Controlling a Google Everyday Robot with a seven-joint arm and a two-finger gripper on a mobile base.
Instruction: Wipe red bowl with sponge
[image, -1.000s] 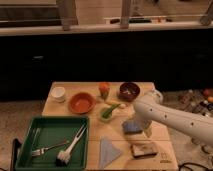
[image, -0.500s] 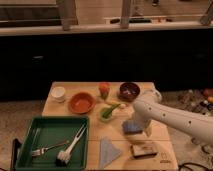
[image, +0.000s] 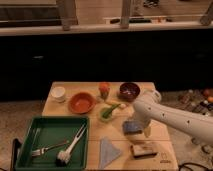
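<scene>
The red bowl (image: 81, 102) sits empty on the wooden table (image: 95, 127), left of centre. The sponge (image: 132, 127), a small blue pad with a pale edge, lies flat on the table right of centre. My white arm reaches in from the right and bends down over the table. My gripper (image: 146, 131) hangs at the sponge's right edge, close to the tabletop. I cannot tell whether it touches the sponge. The bowl is well to the left of the gripper.
A dark maroon bowl (image: 129, 91) stands at the back, just behind my arm. An orange object (image: 104, 88), a white cup (image: 59, 93) and a green item (image: 107, 112) are nearby. A green tray (image: 30, 150) holds a fork and brush. A grey-blue folded cloth (image: 107, 151) and tan block (image: 144, 149) lie in front.
</scene>
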